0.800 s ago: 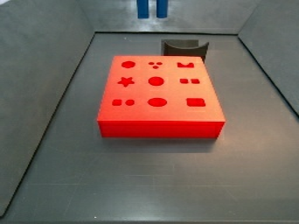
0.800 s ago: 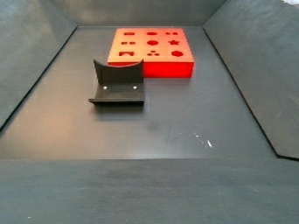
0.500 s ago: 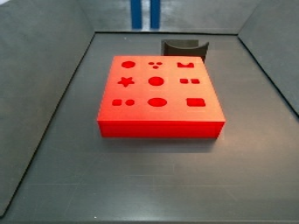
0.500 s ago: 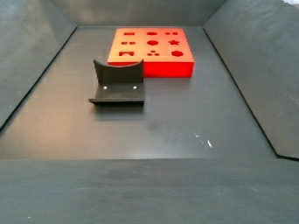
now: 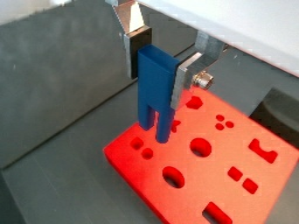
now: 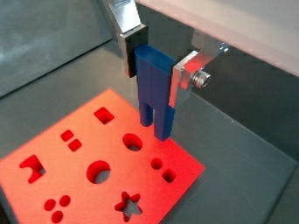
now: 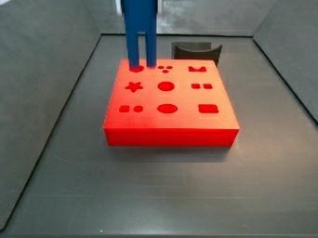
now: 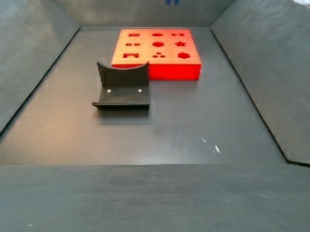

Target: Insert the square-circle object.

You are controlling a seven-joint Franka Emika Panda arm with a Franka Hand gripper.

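My gripper (image 5: 162,54) shows in both wrist views (image 6: 159,63). Its silver fingers are shut on a blue two-pronged piece (image 5: 156,87), which hangs prongs down. In a side view the blue piece (image 7: 139,33) comes down from above, and its prong tips are over the far left corner of the red board (image 7: 184,98), by a round hole. I cannot tell if they touch. The red board (image 6: 128,162) has several shaped holes. A small dark grey block with a scooped top shows; the square-circle object is out of view.
The dark fixture (image 8: 121,88) stands on the grey floor next to one short side of the red board (image 8: 158,71). It also shows in a side view (image 7: 195,48) and in a wrist view (image 5: 281,109). Sloping grey walls enclose the floor.
The blue piece has come down a long way from the top edge of the side view and now reaches the red board's far left corner. The fixture and board have not moved.
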